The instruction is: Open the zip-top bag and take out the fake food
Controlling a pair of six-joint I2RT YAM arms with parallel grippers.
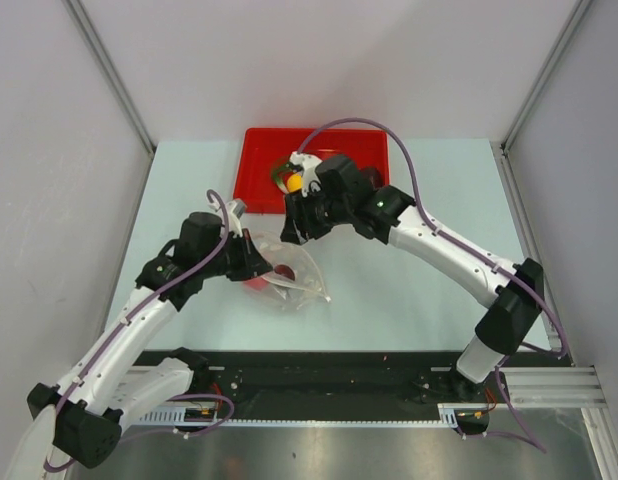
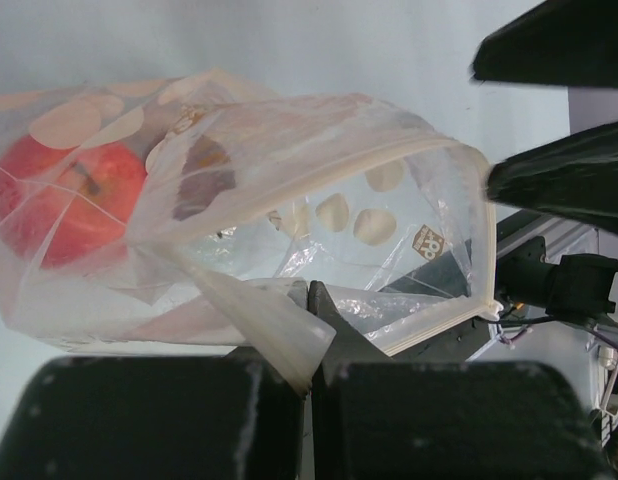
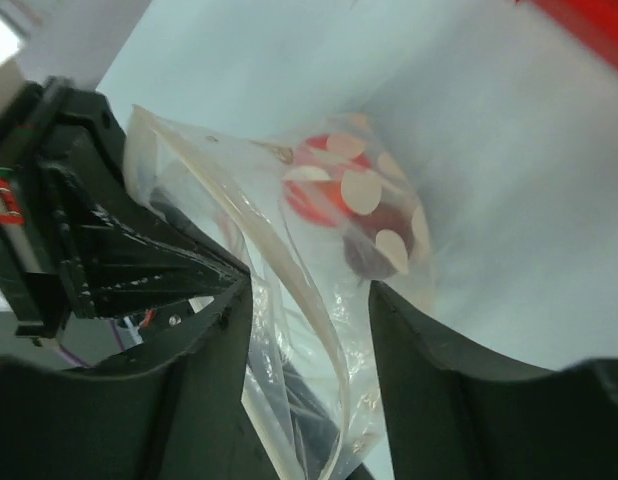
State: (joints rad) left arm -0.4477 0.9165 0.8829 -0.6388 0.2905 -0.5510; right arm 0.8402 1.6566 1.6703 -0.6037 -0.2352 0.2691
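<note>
The clear zip-top bag (image 1: 297,285) lies on the table between the arms, its mouth open. My left gripper (image 1: 261,265) is shut on a fold of the bag's zip strip (image 2: 289,340) at the near lip. Inside the bag (image 2: 319,200) sit a red apple (image 2: 64,195) and a dark maroon piece (image 2: 204,180). My right gripper (image 1: 292,232) hangs open just above the bag's far side. In the right wrist view its fingers (image 3: 419,360) straddle the whitish zip strip (image 3: 289,260) without closing, with the red apple (image 3: 324,195) and the maroon piece (image 3: 374,250) beyond.
A red tray (image 1: 259,150) stands at the back of the table behind the right gripper. It holds a yellow ball (image 1: 294,184) and a green piece (image 1: 282,172). White walls enclose the table on the left, right and back.
</note>
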